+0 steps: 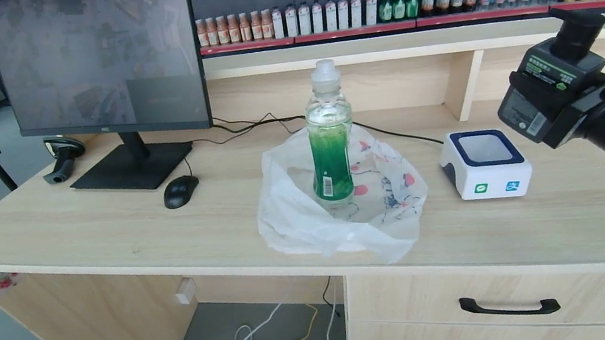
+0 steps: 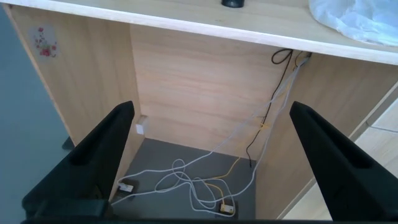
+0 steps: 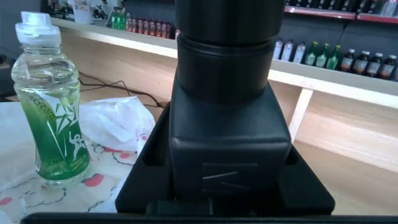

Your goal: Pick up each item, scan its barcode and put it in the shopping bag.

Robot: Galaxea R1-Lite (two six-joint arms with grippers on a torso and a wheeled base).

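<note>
A clear bottle with a green label [image 1: 329, 148] stands upright on the white flowered shopping bag [image 1: 386, 205] at the middle of the counter; the bag lies spread around its base. The white-and-blue barcode scanner [image 1: 484, 164] sits to the bag's right. My right gripper [image 1: 573, 114] is shut on a black bottle [image 1: 550, 79] with a green label, held tilted in the air just right of the scanner. In the right wrist view the black bottle [image 3: 224, 124] stands close up, with the green bottle [image 3: 50, 106] and bag [image 3: 118, 121] beyond. My left gripper [image 2: 211, 107] hangs open out past the counter's front edge, above its height, holding nothing.
A monitor [image 1: 100, 62] stands at the counter's back left, with a mouse [image 1: 181, 191] and a handheld scanner [image 1: 61, 158] near it. Cables [image 1: 248, 127] run behind the bag. Shelves of bottles [image 1: 403, 2] line the back wall. Loose cables [image 2: 205, 186] lie under the counter.
</note>
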